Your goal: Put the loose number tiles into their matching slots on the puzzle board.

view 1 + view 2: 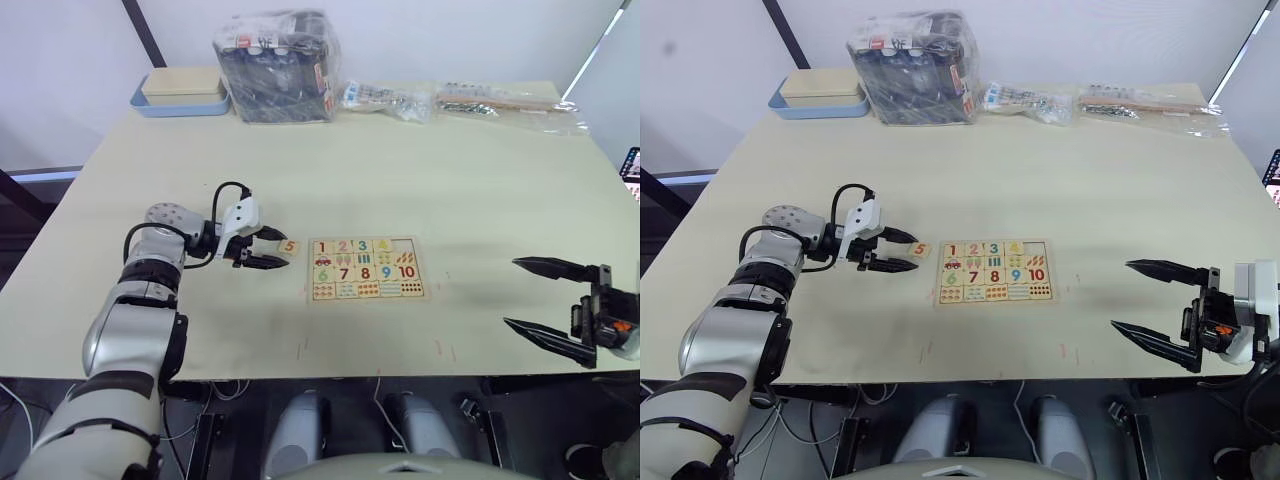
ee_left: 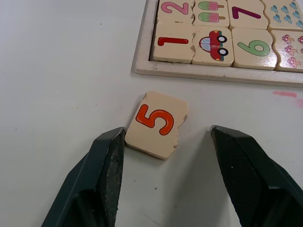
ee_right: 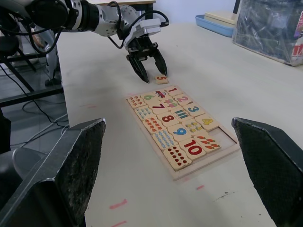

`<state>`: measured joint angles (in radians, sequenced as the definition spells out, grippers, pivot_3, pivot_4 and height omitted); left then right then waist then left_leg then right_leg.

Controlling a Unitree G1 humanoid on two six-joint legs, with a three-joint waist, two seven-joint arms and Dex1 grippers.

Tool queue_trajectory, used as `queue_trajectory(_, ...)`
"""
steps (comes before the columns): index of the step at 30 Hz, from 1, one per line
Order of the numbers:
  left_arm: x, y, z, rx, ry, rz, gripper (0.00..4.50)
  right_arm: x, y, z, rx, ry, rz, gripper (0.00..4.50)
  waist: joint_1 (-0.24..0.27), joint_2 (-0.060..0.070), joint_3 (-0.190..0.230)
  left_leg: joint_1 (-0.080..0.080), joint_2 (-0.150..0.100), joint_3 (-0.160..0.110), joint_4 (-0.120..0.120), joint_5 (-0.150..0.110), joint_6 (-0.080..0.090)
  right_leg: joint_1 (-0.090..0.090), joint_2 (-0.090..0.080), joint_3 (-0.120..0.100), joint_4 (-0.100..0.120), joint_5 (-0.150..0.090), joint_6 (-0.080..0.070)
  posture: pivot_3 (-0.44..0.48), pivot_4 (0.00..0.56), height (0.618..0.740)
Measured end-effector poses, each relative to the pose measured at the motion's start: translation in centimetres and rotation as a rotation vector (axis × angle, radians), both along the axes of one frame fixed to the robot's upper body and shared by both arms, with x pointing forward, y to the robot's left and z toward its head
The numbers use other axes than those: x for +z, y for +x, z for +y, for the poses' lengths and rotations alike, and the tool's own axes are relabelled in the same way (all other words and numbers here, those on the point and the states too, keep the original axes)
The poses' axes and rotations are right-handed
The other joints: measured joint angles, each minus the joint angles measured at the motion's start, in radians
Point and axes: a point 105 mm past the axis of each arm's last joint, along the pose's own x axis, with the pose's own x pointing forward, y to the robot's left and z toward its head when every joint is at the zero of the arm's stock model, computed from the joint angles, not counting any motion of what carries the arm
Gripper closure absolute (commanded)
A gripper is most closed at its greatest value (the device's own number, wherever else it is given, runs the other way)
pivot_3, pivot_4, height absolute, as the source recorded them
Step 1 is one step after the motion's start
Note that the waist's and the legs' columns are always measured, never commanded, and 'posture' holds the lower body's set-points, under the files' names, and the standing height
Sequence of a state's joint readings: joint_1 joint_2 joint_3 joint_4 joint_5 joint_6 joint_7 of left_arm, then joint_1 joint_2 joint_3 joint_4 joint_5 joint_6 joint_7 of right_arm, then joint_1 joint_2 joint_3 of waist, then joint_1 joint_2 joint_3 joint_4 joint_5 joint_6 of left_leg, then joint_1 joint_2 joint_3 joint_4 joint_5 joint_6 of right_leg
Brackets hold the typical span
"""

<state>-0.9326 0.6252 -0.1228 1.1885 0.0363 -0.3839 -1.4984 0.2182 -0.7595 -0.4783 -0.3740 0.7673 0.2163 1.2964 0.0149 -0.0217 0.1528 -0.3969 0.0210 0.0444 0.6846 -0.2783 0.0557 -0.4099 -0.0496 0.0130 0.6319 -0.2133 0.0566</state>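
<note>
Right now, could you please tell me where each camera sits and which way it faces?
Left and right eye views: on the head, looking forward and down over the table and puzzle board, both arms showing.
Left wrist view: along the open left claw at the 5 tile.
Right wrist view: between the open right claw fingers toward the board.
Both wrist views share the board and 5 tile.

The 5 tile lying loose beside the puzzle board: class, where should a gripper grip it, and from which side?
Grip the 5 tile across its two opposite side edges, from above: it lies flat, apart from the puzzle board, between the open left gripper's fingers.
</note>
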Motion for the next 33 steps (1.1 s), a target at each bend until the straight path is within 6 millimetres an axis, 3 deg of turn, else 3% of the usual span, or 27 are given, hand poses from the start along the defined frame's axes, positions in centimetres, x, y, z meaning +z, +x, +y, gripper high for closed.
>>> queue_trajectory(2, 0.0, 0.0, 0.0, 0.0, 0.0, 0.0, 1.97, 0.0, 0.0, 0.0, 0.0, 0.0, 0.0, 0.0, 0.0, 0.0, 0.0, 0.0, 0.0, 0.0, 0.0, 0.0, 0.0, 0.0, 0.0, 0.0, 0.0, 0.0, 0.0, 0.0, 0.15, 0.74)
queue_trajectory(6, -0.2, -0.1, 0.0, 0.0, -0.003, -0.002, 1.97, 0.0, 0.0, 0.0, 0.0, -0.001, 0.0, 0.0, 0.0, 0.0, 0.0, 0.0, 0.0, 0.0, 0.0, 0.0, 0.0, 0.0, 0.0, 0.0, 0.0, 0.0, 0.0, 0.0, 0.15, 0.74)
queue_trajectory(10, -0.2, -0.1, 0.0, -0.004, -0.004, -0.007, 2.68, -0.1, 0.0, 0.0, -0.002, -0.005, 0.001, 0.0, 0.0, 0.0, 0.0, 0.0, 0.0, 0.0, 0.0, 0.0, 0.0, 0.0, 0.0, 0.0, 0.0, 0.0, 0.0, 0.0, 0.15, 0.74)
queue_trajectory(20, -0.2, 0.0, 0.0, 0.003, -0.004, -0.02, 2.68, 0.0, 0.1, 0.0, -0.002, -0.01, -0.006, 0.0, 0.0, 0.0, 0.0, 0.001, 0.0, 0.0, 0.0, 0.0, 0.0, 0.0, 0.0, 0.0, 0.001, 0.0, 0.0, 0.0, 0.15, 0.74)
queue_trajectory(24, -0.3, -0.1, -0.1, -0.003, -0.004, -0.027, 3.55, 0.0, 0.2, 0.0, -0.003, -0.011, -0.004, 0.0, 0.0, 0.0, 0.0, 0.001, 0.0, 0.0, 0.0, 0.0, 0.0, 0.0, 0.0, 0.0, 0.001, 0.0, 0.0, 0.0, 0.15, 0.74)
queue_trajectory(30, -0.1, -0.1, -0.3, -0.007, -0.012, -0.025, 3.55, -0.1, 0.2, 0.1, 0.0, -0.012, -0.002, 0.0, 0.001, 0.0, 0.0, 0.0, 0.0, 0.0, 0.0, 0.0, 0.0, 0.0, 0.0, 0.0, 0.001, 0.0, 0.0, 0.0, 0.15, 0.74)
queue_trajectory(33, 0.9, 0.0, -0.8, -0.025, -0.024, -0.031, 3.55, -0.3, 0.3, -0.2, -0.012, -0.008, 0.002, 0.0, 0.001, -0.001, 0.0, -0.001, 0.0, -0.001, 0.001, 0.0, 0.0, 0.0, 0.0, 0.0, 0.001, 0.0, 0.0, 0.0, 0.15, 0.74)
